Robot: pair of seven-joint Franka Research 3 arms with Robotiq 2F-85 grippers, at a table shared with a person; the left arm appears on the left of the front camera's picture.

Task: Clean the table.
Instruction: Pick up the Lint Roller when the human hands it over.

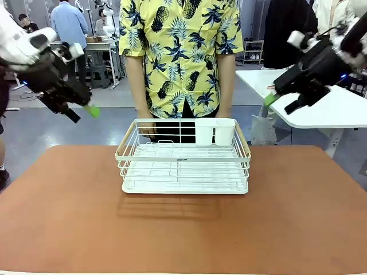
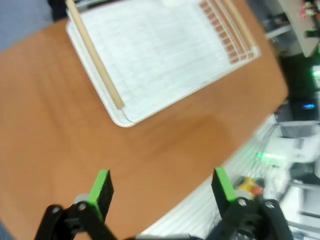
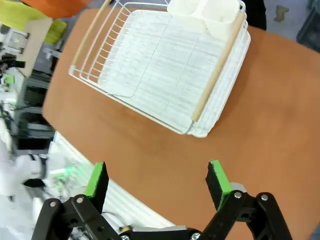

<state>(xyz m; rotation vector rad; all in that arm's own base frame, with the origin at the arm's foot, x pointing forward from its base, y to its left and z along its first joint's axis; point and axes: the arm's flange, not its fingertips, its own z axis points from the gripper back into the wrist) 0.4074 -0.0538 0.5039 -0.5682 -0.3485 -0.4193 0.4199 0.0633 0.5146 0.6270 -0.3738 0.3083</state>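
Found left gripper [image 2: 162, 186] spread wide, empty, above the table [image 2: 50, 125] short of the rack's [image 2: 95, 55] corner. Found right gripper [image 3: 157, 179] equally spread, gripping nothing, off the rack's other end. Read the finger spread from the wrist cameras. Got from the front both grippers raised either side of the rack, table stretching beneath it, a person [image 1: 179, 51] just behind. Caught two white cups [image 3: 220, 15] in the rack's far corner.

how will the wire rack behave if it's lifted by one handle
The rack is thin wire, no dishes, so probably stiff and light. Lifted by one wooden handle it would likely tilt. The white cups at its far edge may weight that side.
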